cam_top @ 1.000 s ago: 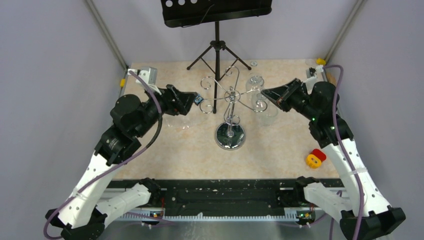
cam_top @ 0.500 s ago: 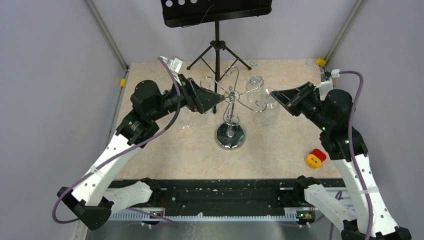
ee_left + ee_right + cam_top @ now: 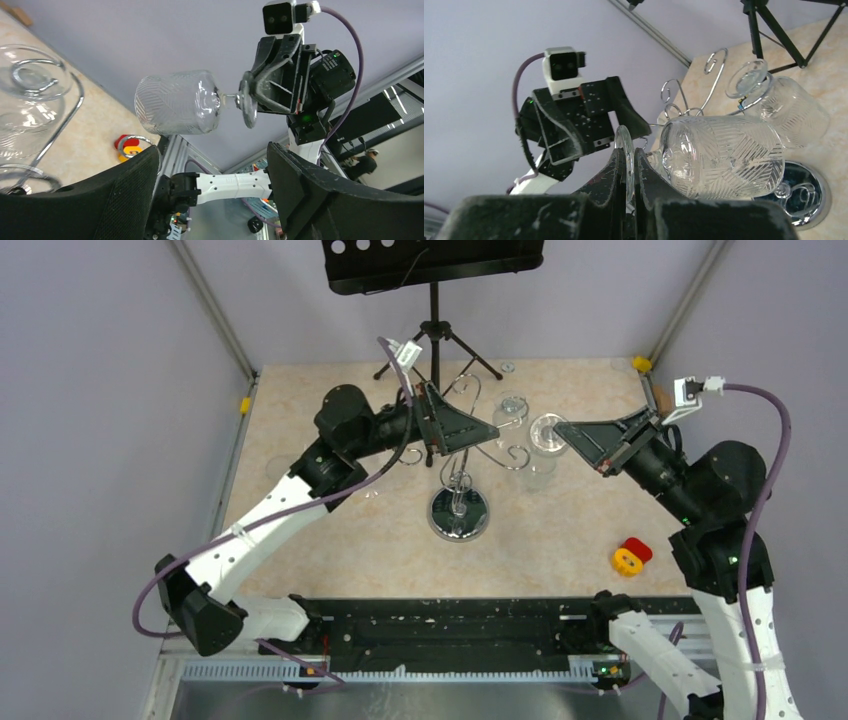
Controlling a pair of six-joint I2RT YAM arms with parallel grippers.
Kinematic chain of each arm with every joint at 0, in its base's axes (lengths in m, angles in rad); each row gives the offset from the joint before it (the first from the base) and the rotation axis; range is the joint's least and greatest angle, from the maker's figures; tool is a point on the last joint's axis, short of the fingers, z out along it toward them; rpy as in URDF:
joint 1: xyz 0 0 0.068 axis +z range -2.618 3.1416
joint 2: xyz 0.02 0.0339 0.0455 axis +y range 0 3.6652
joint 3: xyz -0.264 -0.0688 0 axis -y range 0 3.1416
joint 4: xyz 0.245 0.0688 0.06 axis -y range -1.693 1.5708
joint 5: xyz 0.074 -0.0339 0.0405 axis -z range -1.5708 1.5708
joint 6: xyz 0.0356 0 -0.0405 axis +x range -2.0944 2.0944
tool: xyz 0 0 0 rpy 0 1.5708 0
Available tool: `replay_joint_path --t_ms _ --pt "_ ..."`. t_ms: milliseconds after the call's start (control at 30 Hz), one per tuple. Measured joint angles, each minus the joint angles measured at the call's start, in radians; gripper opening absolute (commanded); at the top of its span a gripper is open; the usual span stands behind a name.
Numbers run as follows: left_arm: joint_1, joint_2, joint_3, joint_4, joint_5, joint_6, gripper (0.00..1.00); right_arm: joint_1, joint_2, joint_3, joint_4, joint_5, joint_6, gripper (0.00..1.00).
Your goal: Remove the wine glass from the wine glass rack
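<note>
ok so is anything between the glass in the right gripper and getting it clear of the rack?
Nothing visible. The right gripper pinches the wine glass by its foot; stem and bowl hang in free air, no hook around them. The wine glass rack and second glass sit beside it.

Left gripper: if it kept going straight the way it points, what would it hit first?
Probably the clear patterned wine glass, held sideways by its foot in the shut right gripper, straight ahead of the open left gripper. Depth is hard to judge.
</note>
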Motion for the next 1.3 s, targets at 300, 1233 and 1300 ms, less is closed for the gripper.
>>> replay_joint_path --t_ms 300,1233,1300 --pt "-0.109 0.139 0.113 0.04 0.022 -0.026 0.52 0.0 -0.011 0.026 -0.001 -0.095 -0.051 0.0" --pt "-0.172 0.208 0.281 -0.133 -0.003 0.026 0.0 -0.005 0.028 0.041 0.011 -0.156 -0.153 0.02" --pt "-0.172 0.208 0.285 -0.141 -0.009 0.036 0.0 -0.005 0.032 0.041 0.014 -0.154 -0.159 0.13"
